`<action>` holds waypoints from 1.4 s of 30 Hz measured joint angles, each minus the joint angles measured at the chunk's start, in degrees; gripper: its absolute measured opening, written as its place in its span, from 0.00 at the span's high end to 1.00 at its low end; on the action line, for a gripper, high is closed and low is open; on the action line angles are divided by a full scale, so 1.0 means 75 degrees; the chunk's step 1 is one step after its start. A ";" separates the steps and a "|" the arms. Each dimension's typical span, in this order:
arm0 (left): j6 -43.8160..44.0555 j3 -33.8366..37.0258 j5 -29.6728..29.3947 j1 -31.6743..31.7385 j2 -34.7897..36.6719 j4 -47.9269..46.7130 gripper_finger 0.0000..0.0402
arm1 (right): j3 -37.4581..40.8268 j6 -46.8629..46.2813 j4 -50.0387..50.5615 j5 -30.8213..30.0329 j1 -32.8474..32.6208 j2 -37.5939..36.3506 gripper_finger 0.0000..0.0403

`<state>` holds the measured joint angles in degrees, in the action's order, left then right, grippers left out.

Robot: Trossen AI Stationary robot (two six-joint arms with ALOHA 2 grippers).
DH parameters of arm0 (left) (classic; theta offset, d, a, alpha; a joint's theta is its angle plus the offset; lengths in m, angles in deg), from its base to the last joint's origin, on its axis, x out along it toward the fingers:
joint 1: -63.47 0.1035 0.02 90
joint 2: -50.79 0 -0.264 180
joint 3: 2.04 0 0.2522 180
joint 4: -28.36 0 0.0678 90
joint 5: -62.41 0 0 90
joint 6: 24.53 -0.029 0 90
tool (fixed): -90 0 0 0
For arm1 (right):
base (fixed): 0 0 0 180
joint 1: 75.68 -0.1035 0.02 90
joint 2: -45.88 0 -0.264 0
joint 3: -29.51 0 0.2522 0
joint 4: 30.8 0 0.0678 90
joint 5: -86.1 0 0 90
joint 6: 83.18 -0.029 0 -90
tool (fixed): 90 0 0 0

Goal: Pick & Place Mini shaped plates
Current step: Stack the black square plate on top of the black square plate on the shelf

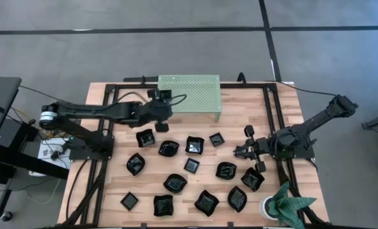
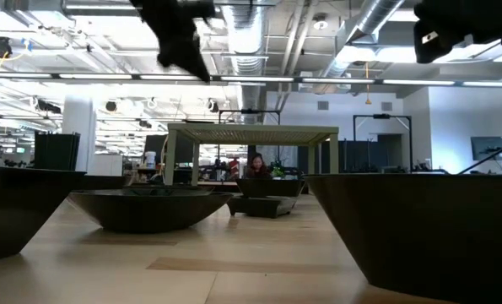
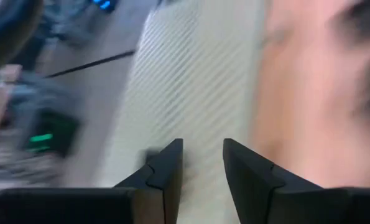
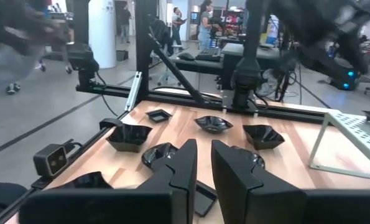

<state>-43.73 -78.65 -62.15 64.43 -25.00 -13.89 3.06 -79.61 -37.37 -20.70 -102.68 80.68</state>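
A dark dish wall (image 2: 419,232) fills the lower right of the low view, nearest the lens, with a shallow black bowl (image 2: 145,207) seen behind it at left centre. In the high view the mini shaped plates (image 1: 195,168) are spread over the lower half of the wooden table (image 1: 100,102), flat and rim-up; none has a clear long axis, though the square ones (image 1: 129,201) are turned at differing angles to the frame edges. The pale green perforated stand (image 1: 189,94) is set at upper centre, its long side running left to right. The left gripper (image 1: 164,100) is held at the stand's left end, above the table; in its wrist view the fingers (image 3: 169,168) are seen apart with nothing between them. The right gripper (image 1: 239,151) is placed at centre right among the plates, pointing left; its fingers (image 4: 181,165) are seen with a narrow gap, empty, over a small square plate (image 4: 163,152). A potted plant (image 1: 284,205) is found at lower right.
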 joint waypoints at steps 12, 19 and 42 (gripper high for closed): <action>0.3694 -0.0012 0.1252 -0.2858 -0.0192 0.0074 0.75 | 0.0003 0.0000 -0.0371 0.0012 0.0281 0.0773 0.73; 0.4466 -0.0003 0.1416 -0.3826 -0.1888 0.0680 0.75 | 0.0000 0.0000 -0.0868 0.0009 0.0387 0.1248 0.55; 0.4427 -0.0003 0.2581 -0.3382 -0.4329 0.3310 0.75 | 0.0003 -0.0022 -0.1014 0.0035 0.0561 0.1265 0.53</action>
<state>-10.53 -78.67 -42.79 39.06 -57.46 10.94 3.08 -79.78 -44.98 -20.44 -98.47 90.17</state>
